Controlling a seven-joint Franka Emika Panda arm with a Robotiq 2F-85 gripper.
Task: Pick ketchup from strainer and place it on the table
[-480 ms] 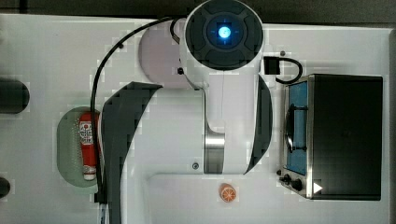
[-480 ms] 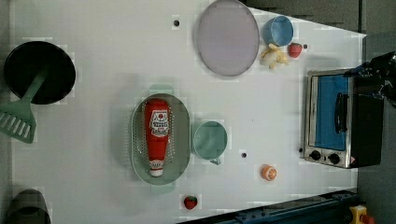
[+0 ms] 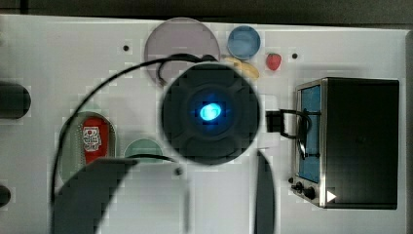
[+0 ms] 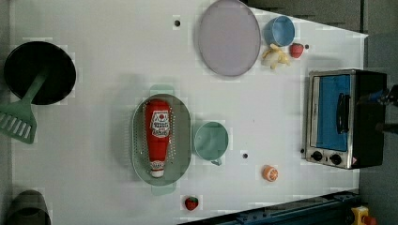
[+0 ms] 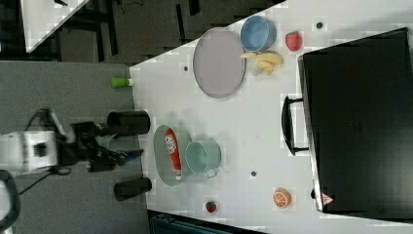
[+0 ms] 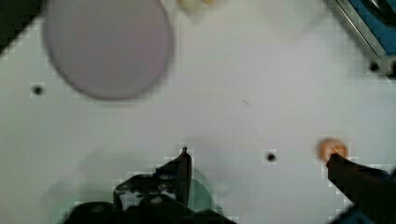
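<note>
1. White worktop (image 4: 94, 56) carries the scene, with a grey floor beside it in the right view.
2. Ketchup (image 4: 158, 136) lies lengthwise inside the pale green strainer (image 4: 139, 150), cap towards the left view's bottom.
3. Green cup (image 4: 210, 140) sits just beside the strainer, on the left view's right.
4. Gripper (image 6: 257, 163) hangs above bare worktop near the cup, well clear of the ketchup; its jaws stand wide apart and hold nothing.
5. Purple plate (image 4: 228, 37), blue bowl (image 4: 280, 31) and toaster oven (image 4: 342, 117) sit farther off.
</note>
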